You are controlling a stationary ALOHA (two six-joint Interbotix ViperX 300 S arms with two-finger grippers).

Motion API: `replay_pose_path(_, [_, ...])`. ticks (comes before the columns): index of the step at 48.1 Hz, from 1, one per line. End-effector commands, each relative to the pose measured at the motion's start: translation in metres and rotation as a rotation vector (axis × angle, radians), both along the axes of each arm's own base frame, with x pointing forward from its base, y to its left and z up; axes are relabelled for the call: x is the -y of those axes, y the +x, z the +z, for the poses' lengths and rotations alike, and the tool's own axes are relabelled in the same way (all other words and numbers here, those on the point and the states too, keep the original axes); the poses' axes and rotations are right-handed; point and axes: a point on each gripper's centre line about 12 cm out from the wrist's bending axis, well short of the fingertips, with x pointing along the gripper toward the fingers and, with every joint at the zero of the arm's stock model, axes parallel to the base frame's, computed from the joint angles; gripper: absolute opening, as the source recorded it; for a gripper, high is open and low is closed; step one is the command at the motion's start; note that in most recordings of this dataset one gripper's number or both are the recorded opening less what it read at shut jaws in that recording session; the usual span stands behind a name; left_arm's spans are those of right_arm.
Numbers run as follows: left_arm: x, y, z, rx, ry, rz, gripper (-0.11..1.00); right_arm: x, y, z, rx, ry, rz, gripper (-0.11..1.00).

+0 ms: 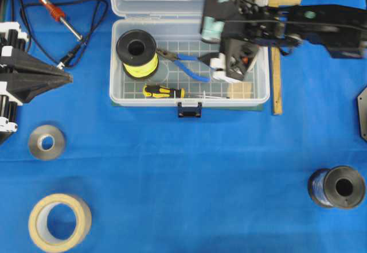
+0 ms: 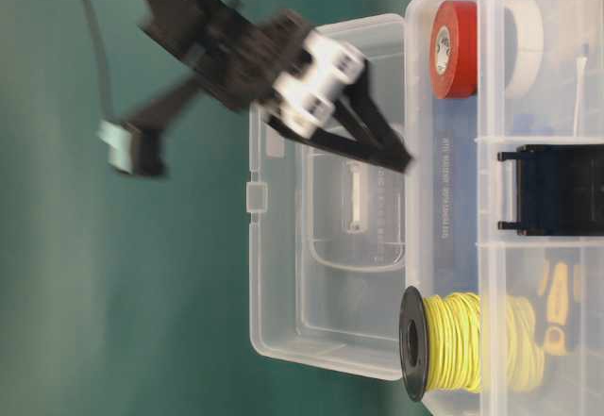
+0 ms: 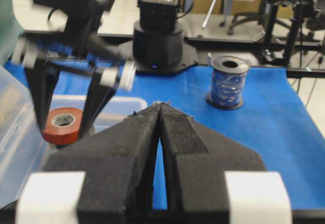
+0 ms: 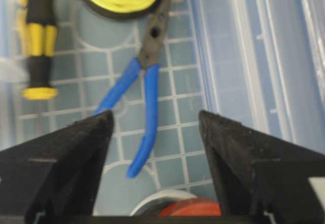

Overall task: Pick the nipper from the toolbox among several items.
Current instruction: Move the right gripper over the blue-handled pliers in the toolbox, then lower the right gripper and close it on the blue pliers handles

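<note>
Nipper (image 4: 143,82) lies flat on toolbox (image 1: 117,63) floor, jaws by yellow wire spool (image 1: 137,53), untouched. No legible writing. Right gripper (image 4: 155,132) spread wide above blue handles; left gripper (image 3: 160,115) closed. Left wrist view shows red tape roll (image 3: 62,125).

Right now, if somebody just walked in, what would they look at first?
Probably the black right claw, wide open and hanging over the clear toolbox, right above the blue-handled pliers. Next to the pliers sit a bright yellow wire spool and a yellow-and-black screwdriver. The left claw waits shut at the left edge of the blue table.
</note>
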Motion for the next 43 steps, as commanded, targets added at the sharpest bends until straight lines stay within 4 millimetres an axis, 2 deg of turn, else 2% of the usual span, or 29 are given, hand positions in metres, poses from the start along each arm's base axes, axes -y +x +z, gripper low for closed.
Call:
replay_pose_path(1, [0.000,0.001,0.002,0.003,-0.003,-0.001,0.00,0.007,0.011,-0.001,0.002,-0.010,-0.003,0.67])
replay_pose_path(15, [0.000,0.002,0.000,-0.003,-0.003,-0.001,0.00,0.020,0.022,-0.045,-0.092,-0.001,-0.006,0.67])
replay_pose_path(32, [0.000,0.002,0.000,-0.005,-0.006,-0.001,0.00,0.028,0.023,-0.074,-0.181,0.008,-0.003,0.63])
replay_pose_path(37, [0.000,0.002,0.000,-0.008,-0.006,-0.001,0.00,0.027,0.023,-0.078,-0.210,0.000,0.019,0.52])
replay_pose_path(43, [0.000,0.002,0.000,-0.008,-0.006,-0.001,0.00,0.023,0.025,-0.077,-0.216,-0.015,0.053,0.19])
